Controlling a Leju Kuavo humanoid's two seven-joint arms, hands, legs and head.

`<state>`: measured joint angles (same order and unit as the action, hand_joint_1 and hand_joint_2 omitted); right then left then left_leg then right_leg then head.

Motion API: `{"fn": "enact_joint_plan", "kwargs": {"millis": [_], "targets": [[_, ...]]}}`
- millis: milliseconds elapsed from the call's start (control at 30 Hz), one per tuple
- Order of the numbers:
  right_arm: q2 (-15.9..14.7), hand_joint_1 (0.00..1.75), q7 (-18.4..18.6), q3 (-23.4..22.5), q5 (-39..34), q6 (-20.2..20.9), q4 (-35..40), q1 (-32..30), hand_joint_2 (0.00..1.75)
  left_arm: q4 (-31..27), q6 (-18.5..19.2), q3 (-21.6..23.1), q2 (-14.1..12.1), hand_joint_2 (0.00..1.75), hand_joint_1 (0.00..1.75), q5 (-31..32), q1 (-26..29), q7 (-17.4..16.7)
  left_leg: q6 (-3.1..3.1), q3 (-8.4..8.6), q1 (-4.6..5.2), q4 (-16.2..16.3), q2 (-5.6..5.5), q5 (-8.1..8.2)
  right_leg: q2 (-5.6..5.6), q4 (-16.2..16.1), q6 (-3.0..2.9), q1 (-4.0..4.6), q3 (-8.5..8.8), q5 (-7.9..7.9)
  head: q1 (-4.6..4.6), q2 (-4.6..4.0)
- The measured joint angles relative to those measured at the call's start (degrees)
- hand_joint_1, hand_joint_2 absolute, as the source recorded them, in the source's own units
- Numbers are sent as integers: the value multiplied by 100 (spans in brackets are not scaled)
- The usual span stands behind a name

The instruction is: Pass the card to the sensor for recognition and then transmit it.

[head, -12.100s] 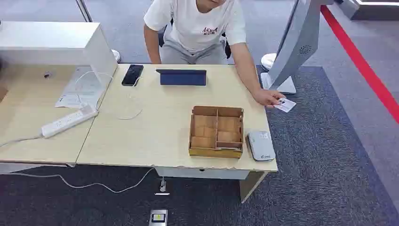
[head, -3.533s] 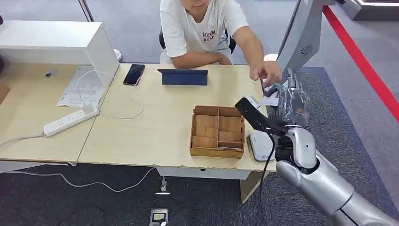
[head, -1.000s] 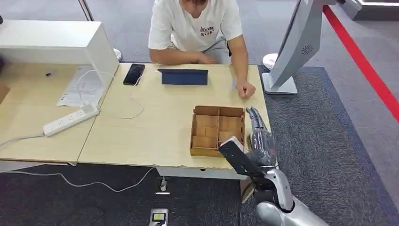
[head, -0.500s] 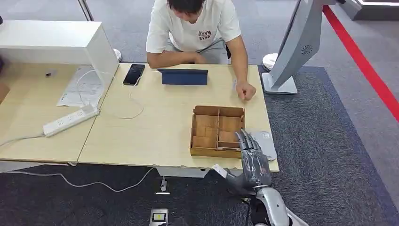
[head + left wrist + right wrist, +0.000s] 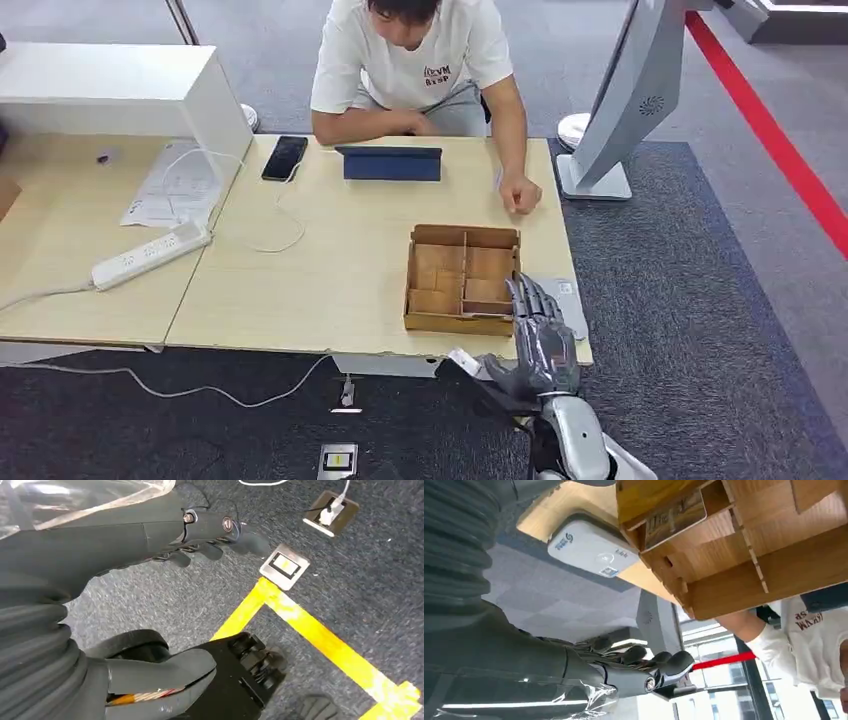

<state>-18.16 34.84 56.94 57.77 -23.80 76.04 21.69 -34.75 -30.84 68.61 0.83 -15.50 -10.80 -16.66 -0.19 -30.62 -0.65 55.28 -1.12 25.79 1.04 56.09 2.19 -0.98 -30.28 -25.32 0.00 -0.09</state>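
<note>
A card lies in a compartment of the brown wooden divider box, and it shows plainly in the right wrist view. The white sensor pad sits on the table right of the box, also seen as the sensor pad beside the box. My right hand hovers at the table's front edge, just before the sensor, fingers spread and holding nothing. The right wrist view shows the same hand with fingers stretched out. My left hand hangs over the floor, fingers apart and holding nothing.
A person sits at the far side with a fist on the table. A blue tablet, a phone and a power strip lie farther left. A white stand rises at the right.
Over the last second my right hand stayed about in place at the table's front edge. The person's fist stayed on the table.
</note>
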Motion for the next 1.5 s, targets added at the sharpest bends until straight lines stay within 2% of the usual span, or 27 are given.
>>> {"fn": "enact_joint_plan", "kwargs": {"millis": [167, 400, 667, 967, 1500], "targets": [[83, 0, -22, 7, 328, 4, -286, 210, 175, 0, 92, 0, 0, 175, 0, 155, -78, -85, 0, 0, 0, 0, 0, -1, 0, 2, 0, 0, 2, 1, 0, 0], [297, 0, -232, 90, 352, 26, -817, 533, 175, -15, 114, 2, -9, 175, 0, 175, -98, -129, 0, 0, 0, 0, 0, -1, 0, 2, 0, 0, 2, 0, 0, 0], [507, 0, -362, 190, 212, 220, -1296, 824, 175, -31, 153, 2, -33, 175, 0, 216, -103, -194, 0, 0, 0, 0, 0, -1, 0, 1, 0, 0, 1, 0, 2, 0], [673, 0, -453, 345, -20, 229, -1652, 1037, 175, -66, 124, 0, -72, 175, 0, 190, -92, -212, 0, 0, 0, 0, 0, -1, 0, 1, 0, 0, 1, 0, 0, 0], [826, 0, -575, 660, -291, 372, -2079, 1205, 175, -68, 9, -18, -109, 175, 0, -66, -16, -164, 0, 0, 0, 0, 0, -1, 0, 2, 0, 0, 2, 1, 2, 0]]}}
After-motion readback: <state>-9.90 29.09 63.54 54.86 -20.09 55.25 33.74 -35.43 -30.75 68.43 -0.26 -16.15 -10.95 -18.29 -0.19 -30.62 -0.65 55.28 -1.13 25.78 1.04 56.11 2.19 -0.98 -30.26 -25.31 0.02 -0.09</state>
